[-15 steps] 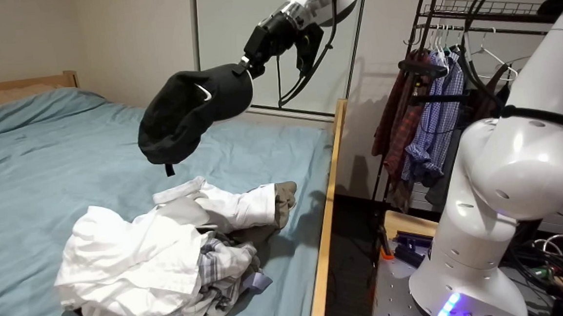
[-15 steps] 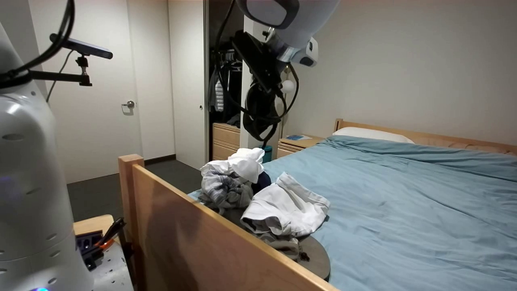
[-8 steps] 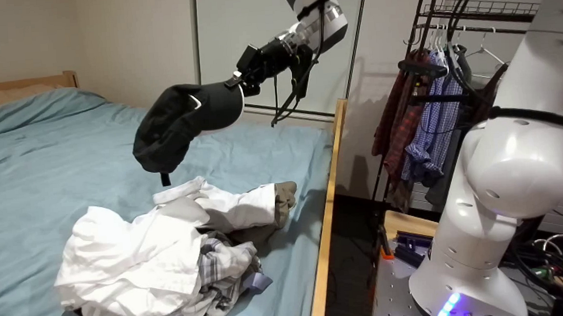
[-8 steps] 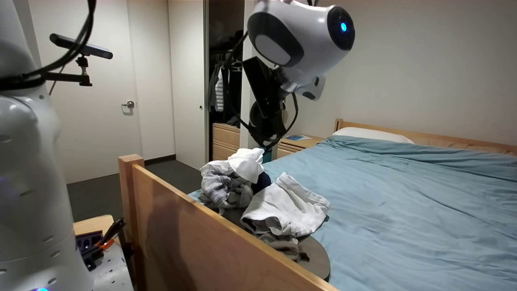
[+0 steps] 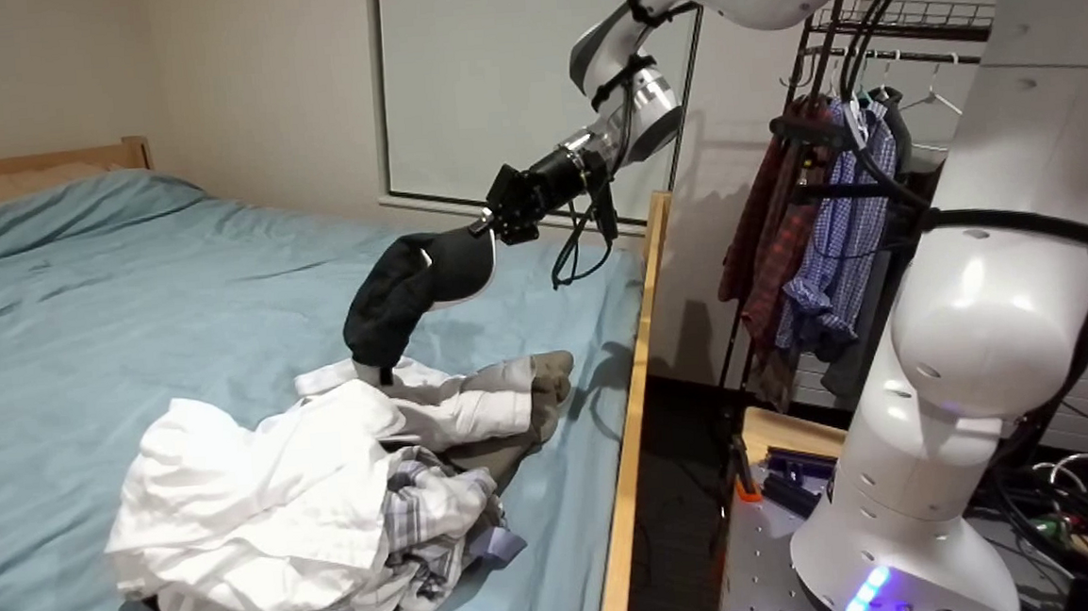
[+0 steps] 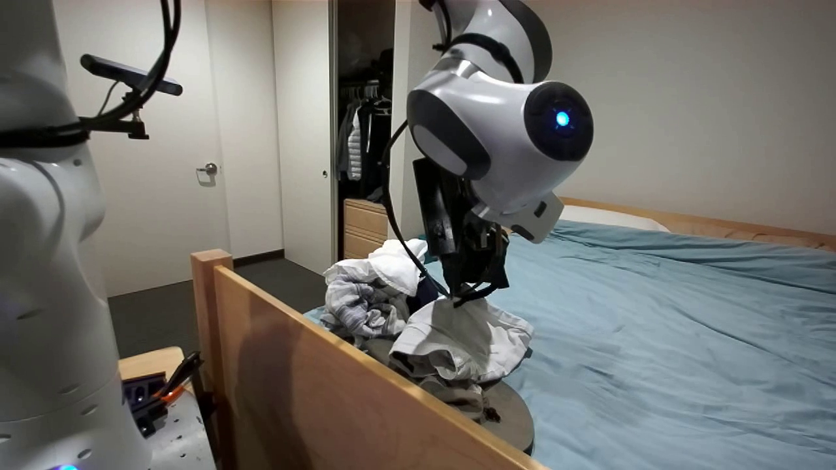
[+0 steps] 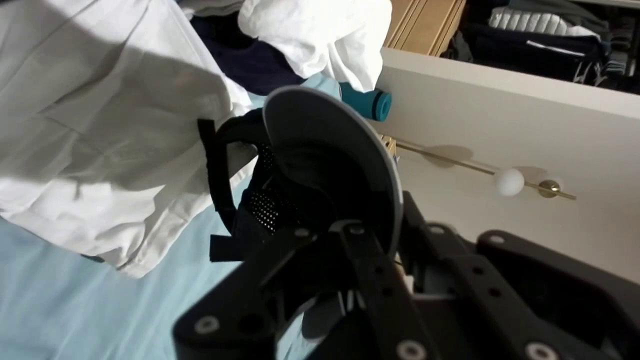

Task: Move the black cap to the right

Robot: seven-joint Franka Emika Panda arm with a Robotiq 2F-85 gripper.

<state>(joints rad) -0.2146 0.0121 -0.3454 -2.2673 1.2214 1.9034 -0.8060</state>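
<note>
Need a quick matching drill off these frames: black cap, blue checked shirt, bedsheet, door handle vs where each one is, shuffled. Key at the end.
Things
1. black cap
2. blue checked shirt
3. bedsheet
4. door handle

Places
A. hanging from the rack
B. on the pale door
C. gripped by the brim in the tool
D. beneath the clothes pile

Pairs: 1-C, 2-A, 3-D, 4-B
</note>
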